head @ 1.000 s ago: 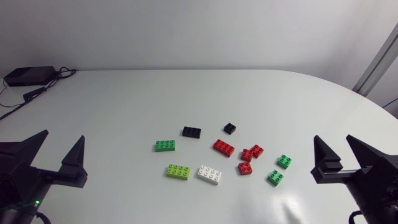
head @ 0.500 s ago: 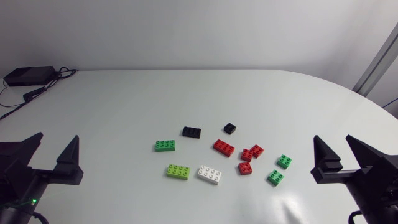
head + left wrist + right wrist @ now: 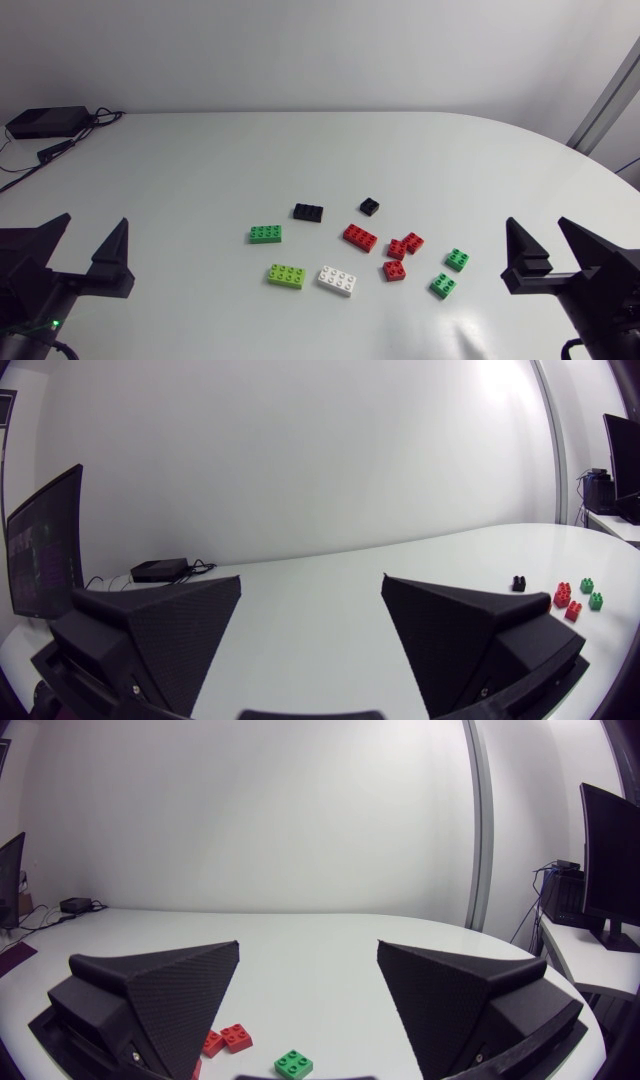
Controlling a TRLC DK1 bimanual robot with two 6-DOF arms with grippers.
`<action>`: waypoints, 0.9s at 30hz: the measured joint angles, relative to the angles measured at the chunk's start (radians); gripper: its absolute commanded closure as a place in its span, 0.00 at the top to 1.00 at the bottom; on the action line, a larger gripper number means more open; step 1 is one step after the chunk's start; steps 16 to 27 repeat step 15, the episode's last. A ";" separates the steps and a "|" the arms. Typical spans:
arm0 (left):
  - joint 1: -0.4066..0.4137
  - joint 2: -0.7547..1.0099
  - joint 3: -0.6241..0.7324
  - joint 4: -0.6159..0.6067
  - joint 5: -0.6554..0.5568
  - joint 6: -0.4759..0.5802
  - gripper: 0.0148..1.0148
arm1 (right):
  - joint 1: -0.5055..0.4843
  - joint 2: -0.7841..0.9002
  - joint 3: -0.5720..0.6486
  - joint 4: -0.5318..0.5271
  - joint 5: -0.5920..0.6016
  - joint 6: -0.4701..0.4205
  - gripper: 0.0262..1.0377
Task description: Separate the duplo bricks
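Loose duplo bricks lie scattered mid-table in the head view: a black brick (image 3: 308, 212), a small black one (image 3: 370, 207), a green brick (image 3: 265, 234), a lime brick (image 3: 287, 275), a white brick (image 3: 337, 281), a red brick (image 3: 359, 237), two red bricks touching each other (image 3: 405, 245), a small red one (image 3: 394, 270) and two small green ones (image 3: 457, 259) (image 3: 442, 286). My left gripper (image 3: 93, 224) (image 3: 310, 585) stands open at the near left, far from the bricks. My right gripper (image 3: 537, 226) (image 3: 308, 950) stands open at the near right, just to the right of the green bricks. Neither holds anything.
A black box (image 3: 45, 122) with cables sits at the table's back left corner, also seen as the black box (image 3: 158, 570) ahead of my left gripper. In the right wrist view a red brick (image 3: 230, 1038) and a green brick (image 3: 293, 1063) lie under the fingers.
My left gripper has shifted slightly to the left, away from the bricks. The right arm and the bricks have not moved.
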 measured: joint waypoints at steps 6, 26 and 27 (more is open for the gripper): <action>-0.001 0.000 0.000 0.000 0.000 -0.065 0.97 | -0.001 0.000 0.000 0.000 0.000 0.000 0.96; -0.001 0.000 0.000 -0.003 0.011 -0.116 0.97 | -0.001 0.000 0.000 0.000 0.000 0.000 0.96; -0.001 0.000 0.000 -0.003 0.011 -0.116 0.97 | -0.001 0.000 0.000 0.000 0.000 0.000 0.96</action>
